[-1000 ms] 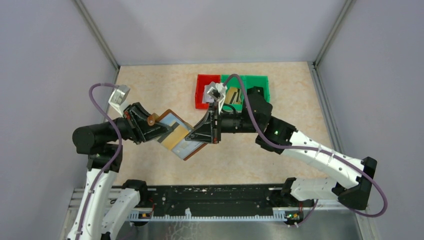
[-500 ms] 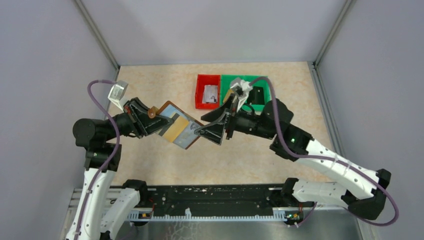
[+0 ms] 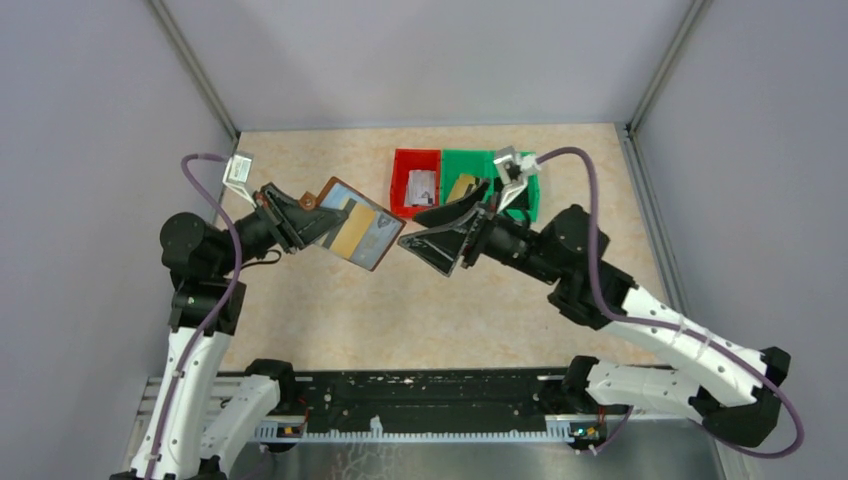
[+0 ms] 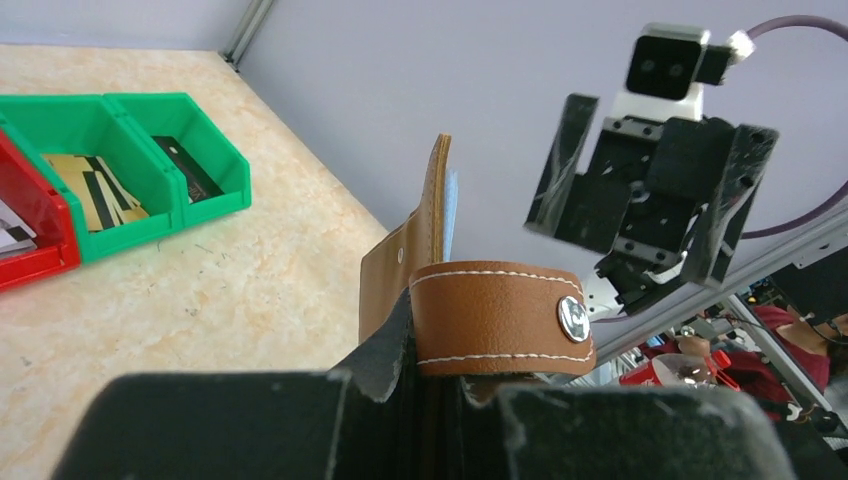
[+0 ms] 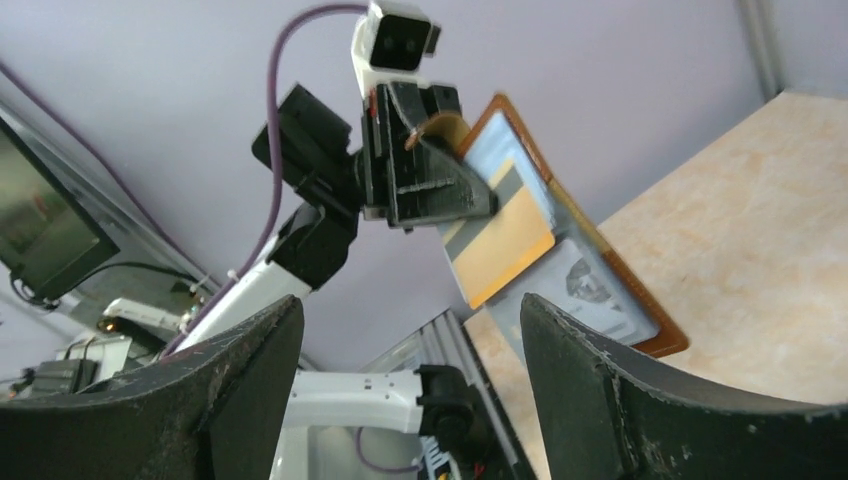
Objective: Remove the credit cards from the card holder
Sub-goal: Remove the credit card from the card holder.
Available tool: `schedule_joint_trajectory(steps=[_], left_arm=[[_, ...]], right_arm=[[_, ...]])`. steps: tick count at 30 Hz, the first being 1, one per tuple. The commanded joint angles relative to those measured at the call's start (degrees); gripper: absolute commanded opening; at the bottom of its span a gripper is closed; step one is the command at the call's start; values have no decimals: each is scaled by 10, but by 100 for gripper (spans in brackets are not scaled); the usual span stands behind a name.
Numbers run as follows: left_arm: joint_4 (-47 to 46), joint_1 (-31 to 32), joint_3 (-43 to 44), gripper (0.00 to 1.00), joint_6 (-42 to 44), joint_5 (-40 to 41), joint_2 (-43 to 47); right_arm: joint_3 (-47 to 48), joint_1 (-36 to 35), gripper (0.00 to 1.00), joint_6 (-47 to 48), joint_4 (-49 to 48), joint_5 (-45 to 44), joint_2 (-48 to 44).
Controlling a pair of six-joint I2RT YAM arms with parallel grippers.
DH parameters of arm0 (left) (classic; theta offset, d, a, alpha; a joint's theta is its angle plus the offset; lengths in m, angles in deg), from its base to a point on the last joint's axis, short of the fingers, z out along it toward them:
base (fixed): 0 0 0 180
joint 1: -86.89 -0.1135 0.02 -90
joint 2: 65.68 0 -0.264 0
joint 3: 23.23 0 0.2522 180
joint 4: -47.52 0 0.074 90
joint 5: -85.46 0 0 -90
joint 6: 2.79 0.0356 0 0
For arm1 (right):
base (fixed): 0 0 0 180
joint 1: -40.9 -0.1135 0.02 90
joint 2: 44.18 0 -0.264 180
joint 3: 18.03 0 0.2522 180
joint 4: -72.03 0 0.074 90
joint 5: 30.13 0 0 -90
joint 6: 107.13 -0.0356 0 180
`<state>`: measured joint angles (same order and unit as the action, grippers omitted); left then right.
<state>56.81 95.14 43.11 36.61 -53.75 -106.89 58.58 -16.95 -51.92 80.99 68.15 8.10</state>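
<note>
The brown card holder (image 3: 345, 228) hangs open in the air at the left, and my left gripper (image 3: 303, 216) is shut on its tab end. In the left wrist view the leather tab with its snap (image 4: 500, 316) sticks out between the fingers (image 4: 230, 425). A tan credit card (image 3: 351, 236) and a blue-grey one (image 3: 378, 238) sit in the inner pockets, also seen as the tan card (image 5: 505, 245) and grey card (image 5: 590, 285) in the right wrist view. My right gripper (image 3: 428, 237) stands open just right of the holder, apart from it, with nothing between its fingers (image 5: 230, 385).
A red bin (image 3: 401, 196) and two green bins (image 3: 485, 160) stand at the back centre. The red bin holds a pale card (image 3: 422, 187). The near green bin holds a tan card (image 4: 90, 190), the far one a dark card (image 4: 185, 165). Grey walls close in both sides.
My right gripper let go at the holder's edge, opened wide and drew back to the right. The left arm carried the open holder away from the near edge.
</note>
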Motion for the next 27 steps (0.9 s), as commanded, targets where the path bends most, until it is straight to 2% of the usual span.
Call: schedule_joint_trajectory(steps=[1, 6, 14, 27], left_arm=[[-27, 1, 4, 0, -22, 3, -3], [-43, 1, 1, 0, -50, -5, -5], [-66, 0, -8, 0, -89, -15, -1], [-79, 0, -13, 0, -118, -24, 9]], right_arm=[[-39, 5, 76, -98, -114, 71, 49], [-79, 5, 71, -157, -205, 100, 86], [-97, 5, 65, -213, -295, 127, 135], [-82, 5, 57, -236, -343, 136, 183]])
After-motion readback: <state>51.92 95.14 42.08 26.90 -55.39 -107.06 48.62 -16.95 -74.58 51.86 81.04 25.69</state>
